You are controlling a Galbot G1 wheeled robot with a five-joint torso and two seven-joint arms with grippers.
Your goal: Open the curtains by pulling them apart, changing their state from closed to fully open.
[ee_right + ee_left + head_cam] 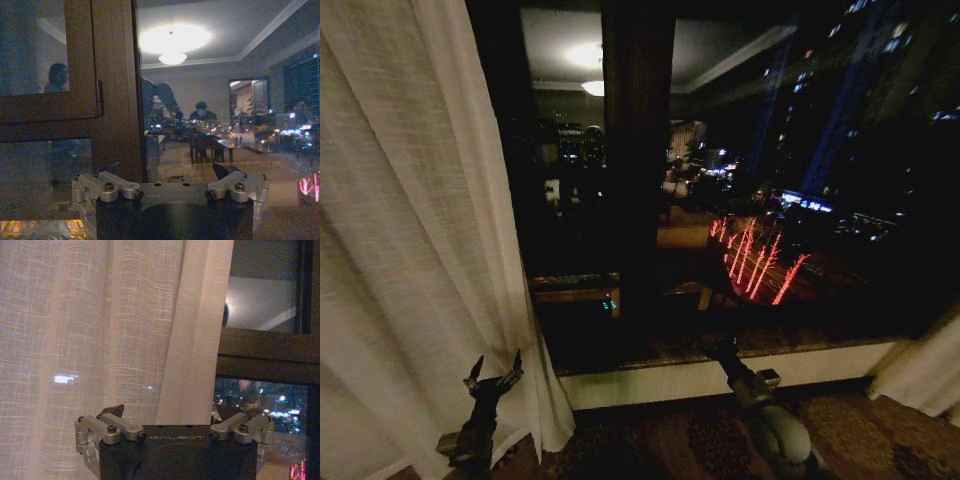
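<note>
L gripper, fingers spread and empty, sits at the sheer cream-white woven curtain panel's inner edge, so it should likely pinch a full fold before dragging it farther from the dark wooden window post; R gripper, also spread w/ nothing held, faces the glass beside that post.

Setting: furnished room in a high-rise, hotel or apartment type, at night. Evidence: a large window with a dark wooden frame takes up most of the head view; beyond the glass, lit towers at 1 o'clock and red street lights far below. A sheer cream curtain hangs floor-length from 9 to 11 o'clock. A pale window sill sits above a dark patterned carpet. The glass reflects a round ceiling lamp, crown moulding and dining-type furniture.
</note>
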